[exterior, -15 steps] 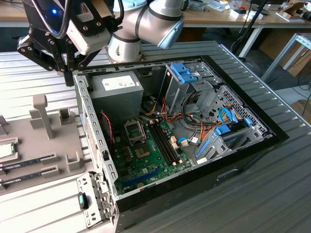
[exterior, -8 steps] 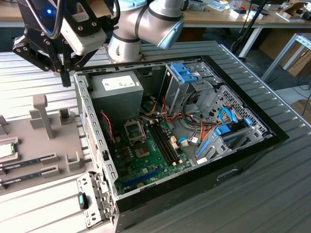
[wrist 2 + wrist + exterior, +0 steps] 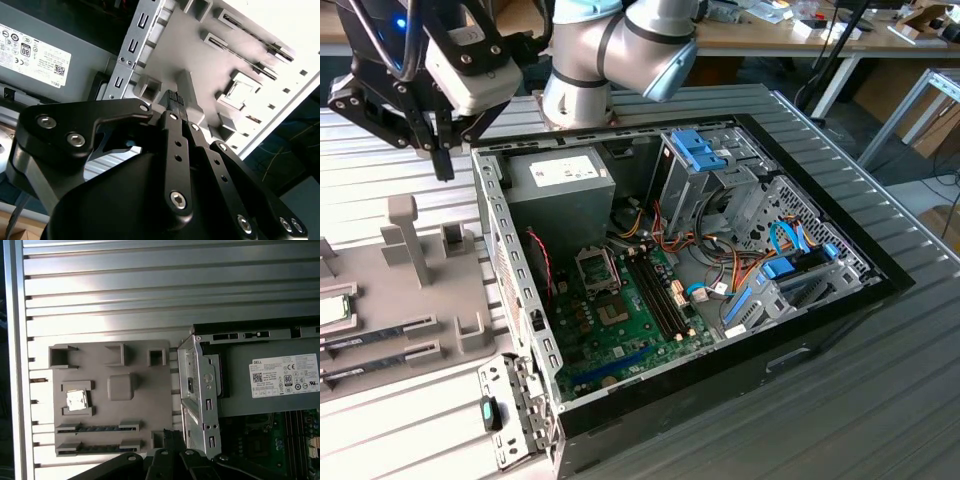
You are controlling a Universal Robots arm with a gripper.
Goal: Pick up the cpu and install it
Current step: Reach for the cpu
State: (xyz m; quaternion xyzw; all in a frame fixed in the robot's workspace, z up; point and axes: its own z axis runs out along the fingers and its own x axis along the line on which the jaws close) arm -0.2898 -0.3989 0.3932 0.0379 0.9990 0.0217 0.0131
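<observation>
The gripper [image 3: 442, 165] hangs over the grey tray [image 3: 390, 300] that sits just beside the open computer case [image 3: 840, 300]. From the second wrist view its jaws look pinched together on nothing, though the angle is awkward and I wouldn't swear to it. The cpu [image 3: 77, 400] lies flat in its own square pocket in the tray, untouched and apart from the gripper.

To pick it up well, I'd judge, the jaws must spread wider than the chip and come down square and centred over it. They should take it gently by its edges and keep it level. The pocket's raised lips leave little room, so the approach has to be clean.

Two memory sticks [image 3: 97, 428] sit in slots near the pocket, and a tall post [image 3: 405, 230] stands on the tray close under the gripper. Inside the case are the power supply [image 3: 560, 180], the green board [image 3: 620, 330] with its socket [image 3: 598, 268], and red wires [image 3: 542, 262] near it. The case's side wall [image 3: 515, 290] stands between tray and socket.
</observation>
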